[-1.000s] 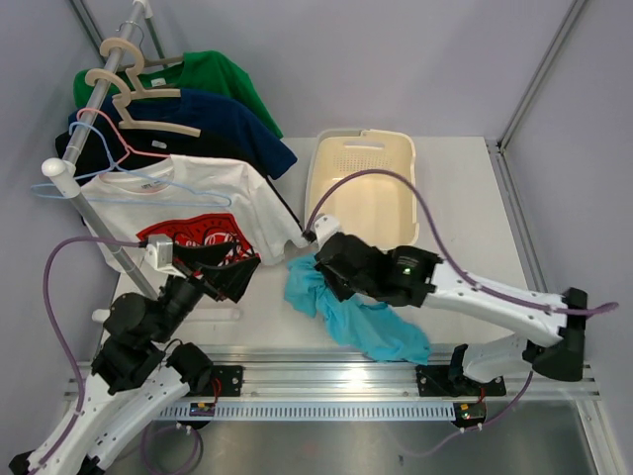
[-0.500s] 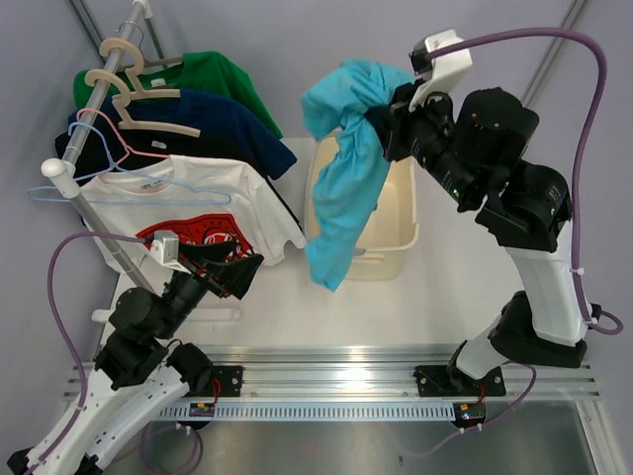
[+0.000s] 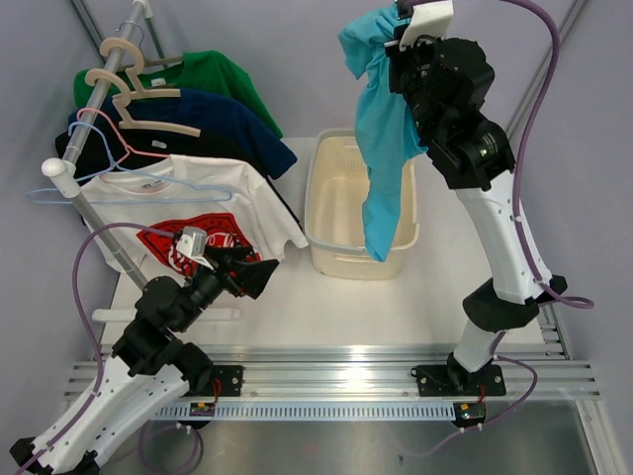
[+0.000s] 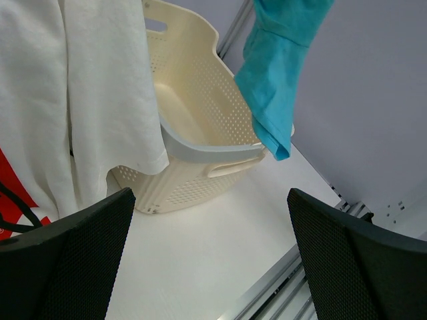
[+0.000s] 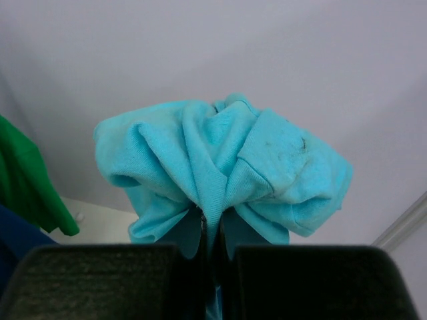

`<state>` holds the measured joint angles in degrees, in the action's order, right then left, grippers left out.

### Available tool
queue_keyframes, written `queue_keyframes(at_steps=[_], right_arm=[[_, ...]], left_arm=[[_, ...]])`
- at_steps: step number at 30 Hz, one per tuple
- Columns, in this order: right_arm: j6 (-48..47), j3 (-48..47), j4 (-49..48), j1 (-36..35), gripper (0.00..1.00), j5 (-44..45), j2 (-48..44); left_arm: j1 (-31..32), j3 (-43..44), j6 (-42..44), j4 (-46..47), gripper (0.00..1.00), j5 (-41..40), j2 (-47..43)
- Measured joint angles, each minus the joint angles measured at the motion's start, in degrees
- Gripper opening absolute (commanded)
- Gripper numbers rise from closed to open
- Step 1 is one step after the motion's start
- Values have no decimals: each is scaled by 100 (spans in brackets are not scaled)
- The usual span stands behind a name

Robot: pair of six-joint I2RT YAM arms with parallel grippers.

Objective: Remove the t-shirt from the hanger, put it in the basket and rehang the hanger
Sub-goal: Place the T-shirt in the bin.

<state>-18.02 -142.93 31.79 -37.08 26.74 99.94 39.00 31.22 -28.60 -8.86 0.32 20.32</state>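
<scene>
High above the cream basket on the desk, the turquoise t-shirt hangs in the air, its bunched top pinched between the right fingers, which are pressed together on the cloth. Its lower end dangles close by the basket's rim. Near the white t-shirt on the rail, the left fingers stand spread wide, holding nothing.

cream plastic basket with little holes, standing on a white table; pale clothes pole at the back left; silver metal track along the near edge
</scene>
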Motion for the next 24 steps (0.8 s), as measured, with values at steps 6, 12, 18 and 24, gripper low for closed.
queue_keyframes(at_steps=[6,12,18,24], right_arm=[[-17,256,-205,238,0,-221,214],[474,1637,-774,254,0,-236,-13],[2284,4833,-1366,260,0,-214,-874],[3606,6592,-1432,260,0,-197,-992]], left_arm=[[-2,0,7,-4,99,13,-118],[-2,0,9,-4,99,13,-125],[-2,-13,7,7,99,13,-127],[-2,-87,4,20,99,13,-109]])
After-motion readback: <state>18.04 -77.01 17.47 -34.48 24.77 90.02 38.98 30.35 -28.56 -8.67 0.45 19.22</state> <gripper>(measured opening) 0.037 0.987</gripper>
